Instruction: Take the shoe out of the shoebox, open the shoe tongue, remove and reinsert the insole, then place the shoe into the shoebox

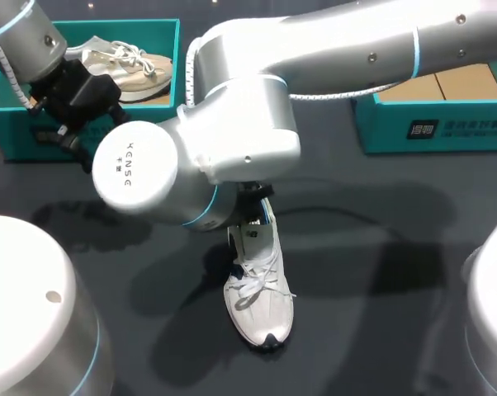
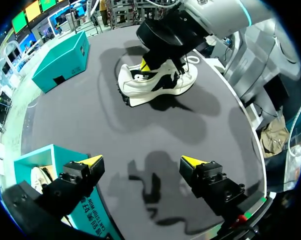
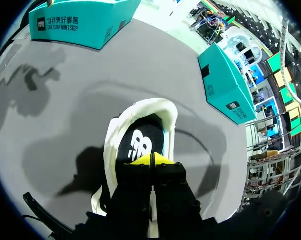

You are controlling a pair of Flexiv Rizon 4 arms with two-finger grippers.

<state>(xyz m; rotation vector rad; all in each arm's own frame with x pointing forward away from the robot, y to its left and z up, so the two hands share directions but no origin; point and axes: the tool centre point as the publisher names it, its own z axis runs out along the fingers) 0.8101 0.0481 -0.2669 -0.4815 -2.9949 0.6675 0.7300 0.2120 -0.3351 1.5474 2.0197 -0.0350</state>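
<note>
A white laced shoe (image 1: pixel 263 309) lies on the dark table, toe toward the front edge. My right arm (image 1: pixel 331 49) reaches across from the right, and its wrist hides the gripper over the shoe's heel in the head view. In the right wrist view my right gripper (image 3: pixel 151 160) is shut, its yellow tips down in the shoe's opening (image 3: pixel 160 107) on the dark insole (image 3: pixel 140 142); whether it pinches the insole is unclear. My left gripper (image 2: pixel 143 162) hangs open and empty beside the teal shoebox (image 1: pixel 9 132) at the back left. It looks across at the shoe (image 2: pixel 155 82).
A beige shoe (image 1: pixel 137 66) lies inside the back-left shoebox (image 2: pixel 40 160). A second teal box (image 1: pixel 430 124) stands at the back right, also seen from the left wrist (image 2: pixel 60 60). Bare table surrounds the white shoe.
</note>
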